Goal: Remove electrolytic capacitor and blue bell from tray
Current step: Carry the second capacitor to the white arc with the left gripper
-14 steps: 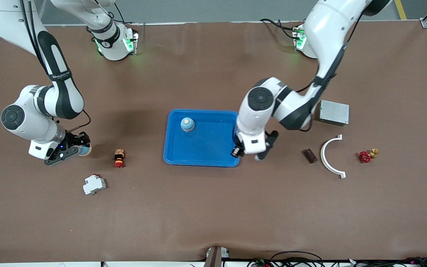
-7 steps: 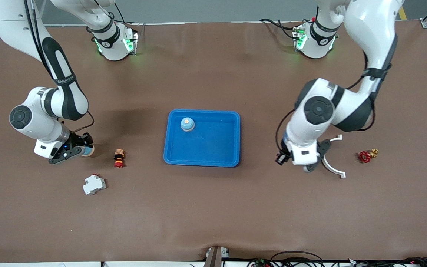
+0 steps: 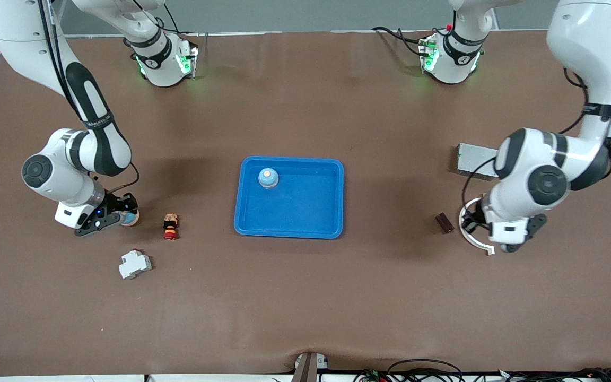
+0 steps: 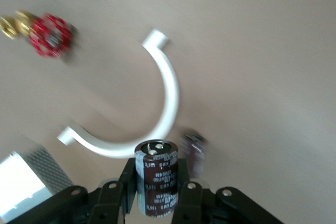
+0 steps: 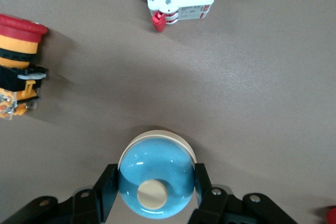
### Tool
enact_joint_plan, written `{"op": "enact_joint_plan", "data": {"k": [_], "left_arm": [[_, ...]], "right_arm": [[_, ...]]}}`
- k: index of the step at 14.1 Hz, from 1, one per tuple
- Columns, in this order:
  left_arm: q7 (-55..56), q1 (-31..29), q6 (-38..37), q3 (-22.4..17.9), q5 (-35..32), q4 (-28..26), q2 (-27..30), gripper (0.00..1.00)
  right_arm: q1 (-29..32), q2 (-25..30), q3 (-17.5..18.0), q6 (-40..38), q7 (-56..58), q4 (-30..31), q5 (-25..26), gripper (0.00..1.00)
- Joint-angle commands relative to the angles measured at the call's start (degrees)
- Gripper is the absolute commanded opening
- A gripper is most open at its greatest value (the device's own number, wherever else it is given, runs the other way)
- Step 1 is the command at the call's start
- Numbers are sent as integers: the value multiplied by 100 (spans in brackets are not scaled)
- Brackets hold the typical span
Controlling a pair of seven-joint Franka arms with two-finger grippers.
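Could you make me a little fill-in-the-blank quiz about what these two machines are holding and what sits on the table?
1. The left end effector is shut on a dark ____, above the white curved bracket.
2. The right end effector is shut on a blue ____.
3. Another blue bell already sits in the blue ____.
4. The white circuit breaker lies ____ to the front camera than the red emergency-stop button.

Missing words: capacitor; bell; tray; nearer

— What are you looking at on the brown table?

— You have a blue tray mid-table; toward the right arm's end, a red-capped pushbutton and white breaker; toward the left arm's end, a white curved bracket, small dark block, grey box.
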State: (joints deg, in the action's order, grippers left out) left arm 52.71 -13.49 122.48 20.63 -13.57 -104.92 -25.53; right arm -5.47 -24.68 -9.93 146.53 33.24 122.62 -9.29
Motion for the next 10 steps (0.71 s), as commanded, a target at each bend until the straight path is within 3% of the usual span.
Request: {"op": "enact_joint_plan", "data": {"k": [1,4,10], "left_arm": [[-524,-461,22,73,-102,-177,-4,0],[-482,-629,171,55,-145,-178,-276,0],[-463,-963,891,-130,-637,-335,-752,0]], "right_arm": [[116,-54,114,120,217,25,-283,0],[116,-116,114,191,533,25,-590,0],[116,-230,114,262,561,-1,-635,0]]}}
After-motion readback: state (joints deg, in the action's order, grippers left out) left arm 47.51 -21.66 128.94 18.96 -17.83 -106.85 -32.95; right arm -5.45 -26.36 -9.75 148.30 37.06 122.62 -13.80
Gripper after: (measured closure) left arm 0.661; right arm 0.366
